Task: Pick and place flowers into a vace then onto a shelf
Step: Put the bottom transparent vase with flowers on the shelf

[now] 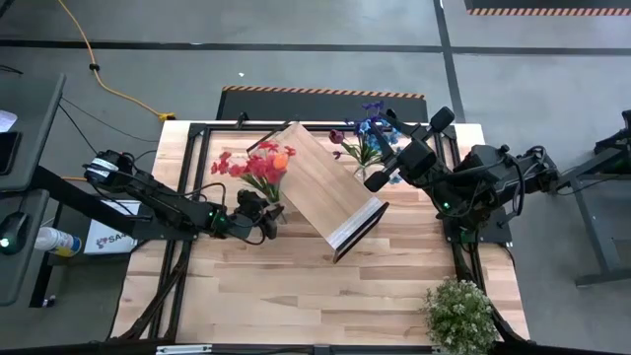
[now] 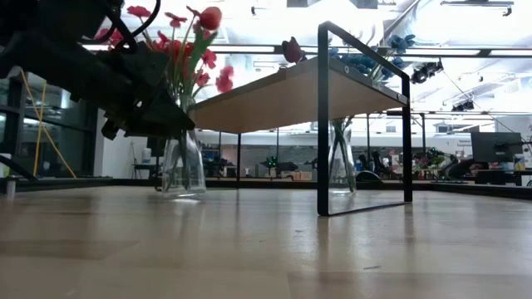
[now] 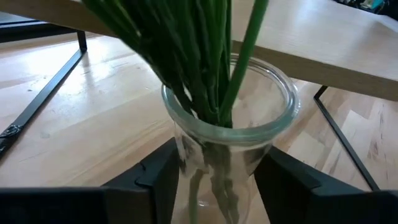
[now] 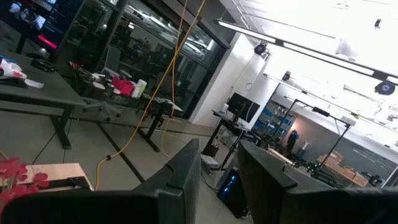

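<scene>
The red and orange flowers [image 1: 258, 166] stand in a round, clear glass vase [image 3: 229, 134] on the wooden table [image 1: 296, 286], just beside the shelf [image 1: 325, 187]. Their thin green stems [image 3: 205, 62] are long and smooth, packed close together, and they point up out of the vase with a small lean. The left gripper [image 3: 217, 180] has its two dark fingers on each side of the glass, pressing on the vase. The shelf is a flat, light wood board with a thin dark metal frame and one white end, and its long side runs slantwise across the table. The blue and purple flowers [image 1: 370, 133] stand in another glass vase [image 2: 341, 162] on the far side of the shelf. The right gripper [image 1: 380, 179] is held up near them, fingers a little apart, holding nothing.
</scene>
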Controlling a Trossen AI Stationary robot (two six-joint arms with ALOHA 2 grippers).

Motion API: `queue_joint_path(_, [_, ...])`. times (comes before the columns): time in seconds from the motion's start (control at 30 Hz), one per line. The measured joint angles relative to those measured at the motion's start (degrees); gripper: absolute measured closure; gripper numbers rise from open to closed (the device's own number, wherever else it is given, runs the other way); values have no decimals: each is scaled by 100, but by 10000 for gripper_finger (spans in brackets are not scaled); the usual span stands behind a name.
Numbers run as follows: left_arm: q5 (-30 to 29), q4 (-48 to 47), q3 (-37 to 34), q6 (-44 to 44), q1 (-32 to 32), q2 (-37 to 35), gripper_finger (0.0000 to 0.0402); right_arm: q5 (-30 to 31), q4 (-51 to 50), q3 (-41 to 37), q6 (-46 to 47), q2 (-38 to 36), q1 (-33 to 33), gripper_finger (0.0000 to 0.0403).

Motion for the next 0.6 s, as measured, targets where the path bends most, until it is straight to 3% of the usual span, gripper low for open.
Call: queue_joint_path(0.6, [177,67,2,-271,-38,0,199,2,-1,0,-154,-1,-1,304])
